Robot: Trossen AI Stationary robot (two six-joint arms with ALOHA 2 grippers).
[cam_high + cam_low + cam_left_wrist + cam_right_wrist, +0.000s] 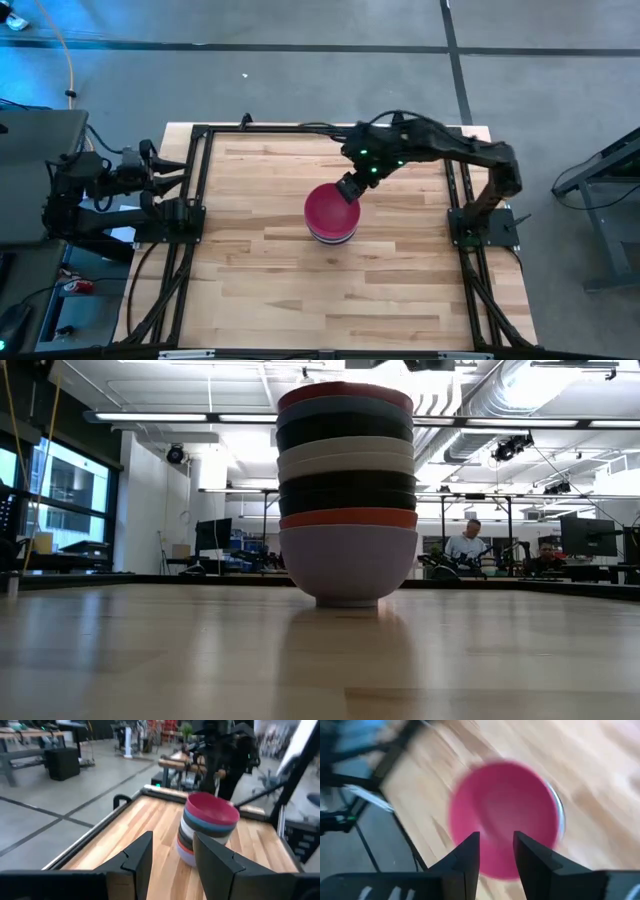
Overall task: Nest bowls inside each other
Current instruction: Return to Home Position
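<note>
The bowls are nested in one stack point(330, 212) in the middle of the table. In the low view the stack point(347, 490) stands on the foot of the lavender bowl point(347, 560), with red, black and white bowls above it and the magenta bowl point(502, 810) on top. My right gripper point(348, 188) hovers over the stack's far right rim, and its fingers point(496, 845) are open and touch nothing that I can see. My left gripper point(165, 185) waits open at the table's left edge and looks across at the stack point(207, 827).
A black frame rail point(200, 180) runs along the table's left edge, and another point(465, 200) runs along its right edge. Bare wood point(300, 290) lies around the stack on every side. People sit at desks point(470, 545) in the room beyond the table.
</note>
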